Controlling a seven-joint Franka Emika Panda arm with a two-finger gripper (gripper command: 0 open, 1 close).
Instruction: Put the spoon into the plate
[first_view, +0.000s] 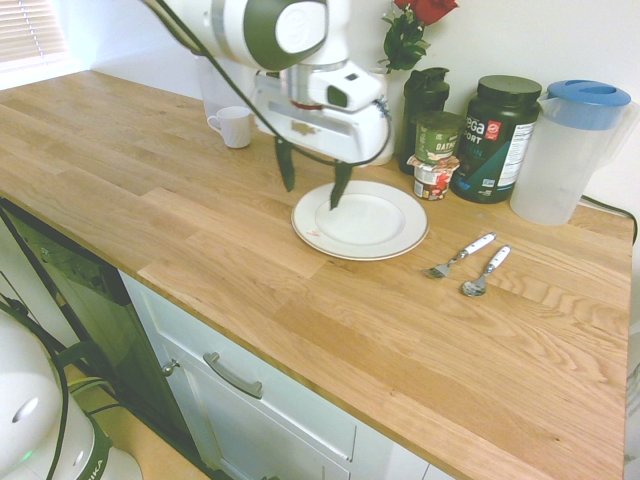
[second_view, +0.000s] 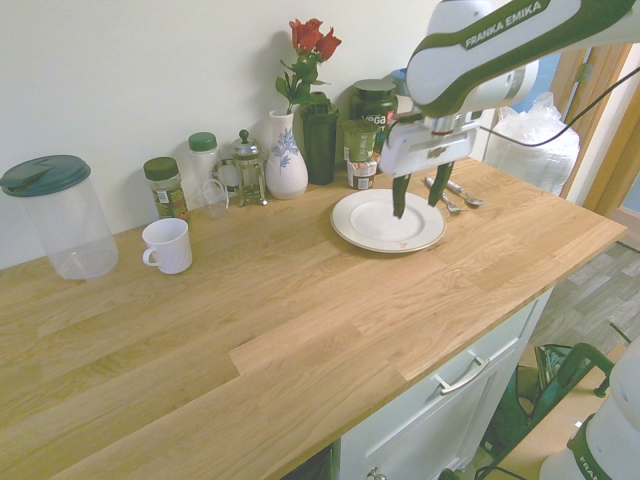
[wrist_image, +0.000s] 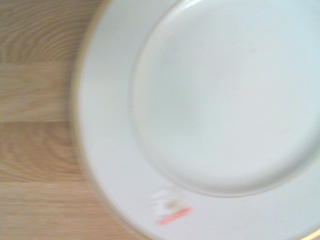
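- I'm seeing the spoon (first_view: 496, 259) lying on the bench (first_view: 250, 290), to the right of the plate (first_view: 405, 235) and just off its rim, with the fork (first_view: 476, 245) resting between the two. Its handle is pointing toward the far side, its bowl toward the near side.
- I'm judging it light and stiff, so it shouldn't be bending in a grip. The white handle is looking smooth and may be slippery; the shiny rounded bowl is likely to be rolling or sliding out if I'm pinching there.
- I'm favouring a hold across the middle of the handle, one finger to each side, going low because the spoon is lying so flat.
- I'm being wary of the fork: it's sitting close enough that a wide approach could be nudging it or catching both handles.
- I'm reading the fingers (first_view: 341, 182) as wide open, with nothing between them. They're hanging above the left part of the plate, well apart from the spoon, and I'm seeing no contact with anything.
- I'm treating the plate as hard and breakable, so I'm wanting clearance over its rim while crossing to the spoon, and a gentle, low release when setting it down.
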